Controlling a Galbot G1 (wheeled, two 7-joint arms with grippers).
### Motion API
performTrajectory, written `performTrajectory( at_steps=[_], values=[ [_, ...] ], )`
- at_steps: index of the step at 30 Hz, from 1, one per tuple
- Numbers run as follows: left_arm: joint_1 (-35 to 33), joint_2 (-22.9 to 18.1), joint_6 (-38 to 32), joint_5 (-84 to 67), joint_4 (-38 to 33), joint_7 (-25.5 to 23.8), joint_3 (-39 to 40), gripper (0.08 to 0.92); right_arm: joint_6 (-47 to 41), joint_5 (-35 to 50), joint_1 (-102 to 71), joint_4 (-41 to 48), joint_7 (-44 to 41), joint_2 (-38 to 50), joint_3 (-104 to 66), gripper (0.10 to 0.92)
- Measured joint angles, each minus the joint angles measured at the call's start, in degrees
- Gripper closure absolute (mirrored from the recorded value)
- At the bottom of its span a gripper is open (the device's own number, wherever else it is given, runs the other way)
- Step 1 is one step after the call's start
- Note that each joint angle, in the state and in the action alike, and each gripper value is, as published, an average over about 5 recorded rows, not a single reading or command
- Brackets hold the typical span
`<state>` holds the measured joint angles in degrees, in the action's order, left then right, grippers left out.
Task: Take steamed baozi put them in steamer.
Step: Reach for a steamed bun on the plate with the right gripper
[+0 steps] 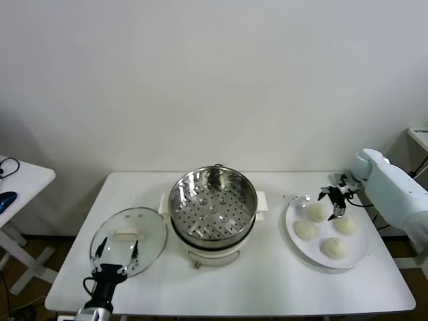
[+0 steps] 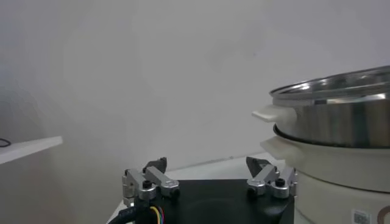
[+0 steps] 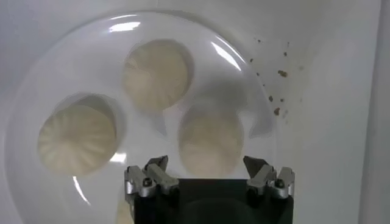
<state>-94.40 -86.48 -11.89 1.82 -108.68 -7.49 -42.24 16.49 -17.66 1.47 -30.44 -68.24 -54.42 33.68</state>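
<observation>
At far left we see a side table (image 1: 27, 177) carrying a dark blue object (image 1: 5, 199). On the white counter (image 1: 267, 281), nearest its left end, lies a glass lid (image 1: 127, 241) with a white handle, flat on the surface. The left pincer (image 1: 115, 253) hangs at the lid's near edge, its fingers (image 2: 159, 178) spread wide and holding nothing; from its wrist we see the steamer's wall and side handle close by.

At centre stands the steamer (image 1: 212, 207), a shiny steel pot on a white base with side handles. We see only its perforated tray inside; no bun lies in it.

To the right, just beside the steamer, sits a white plate (image 1: 358, 257). It holds all four baozi (image 1: 333, 248), set apart from one another in a rough square. The right pincer (image 1: 334, 203) hovers over the plate's far edge, next to the far-left bun, its fingers (image 3: 268, 176) fully parted and empty. From its wrist we see three buns, one (image 3: 210, 140) directly beyond the fingertips. Brown crumbs (image 3: 281, 73) dot the counter beside the plate.
</observation>
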Motion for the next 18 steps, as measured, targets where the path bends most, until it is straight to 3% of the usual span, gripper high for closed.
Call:
performTrajectory(
  at_steps=[18],
  values=[
    [-0.29, 0.23, 0.03, -0.01, -0.13, -0.01, -0.29, 0.177, 0.64, -4.62, -0.91, 3.51, 0.35, -3.08, -3.36, 0.215]
  ],
)
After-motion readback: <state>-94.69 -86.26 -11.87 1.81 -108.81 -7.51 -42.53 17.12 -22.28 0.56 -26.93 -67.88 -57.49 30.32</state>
